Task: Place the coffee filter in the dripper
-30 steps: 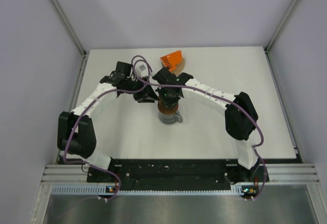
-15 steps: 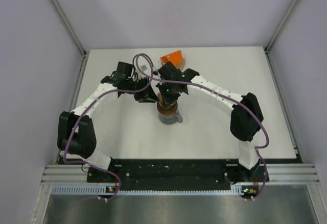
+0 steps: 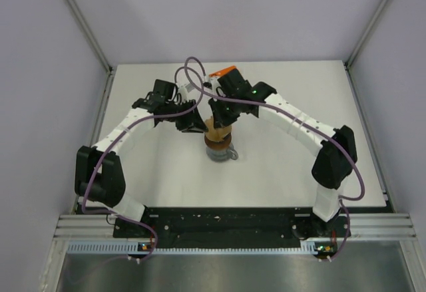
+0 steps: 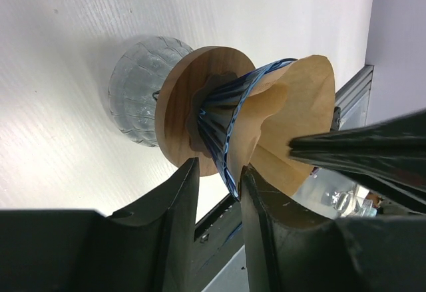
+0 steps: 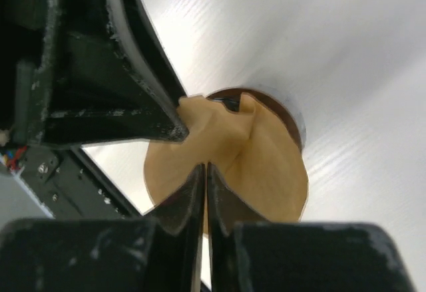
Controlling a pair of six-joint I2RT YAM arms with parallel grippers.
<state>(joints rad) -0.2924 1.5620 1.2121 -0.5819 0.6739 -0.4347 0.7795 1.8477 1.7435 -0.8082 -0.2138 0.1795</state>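
tan paper, the coffee filter point(image 4: 299, 99) sits opened in the blue dripper point(image 4: 223, 116), atop a wooden ring point(image 4: 178, 109) on a glass pitcher point(image 4: 136, 96). the right gripper point(image 5: 205, 167) has its jaws pressed together on nothing, rising out of the filter. the left gripper point(image 4: 219, 167) has its jaws partly apart, straddling the dripper's rim; whether they clamp it i cannot tell.

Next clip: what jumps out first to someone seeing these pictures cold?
At the centre stands a stack: glass pitcher, wooden ring, blue dripper and the tan coffee filter flaring out of it. The left gripper straddles the dripper's rim, while the right gripper, shut, has its tips at the filter.
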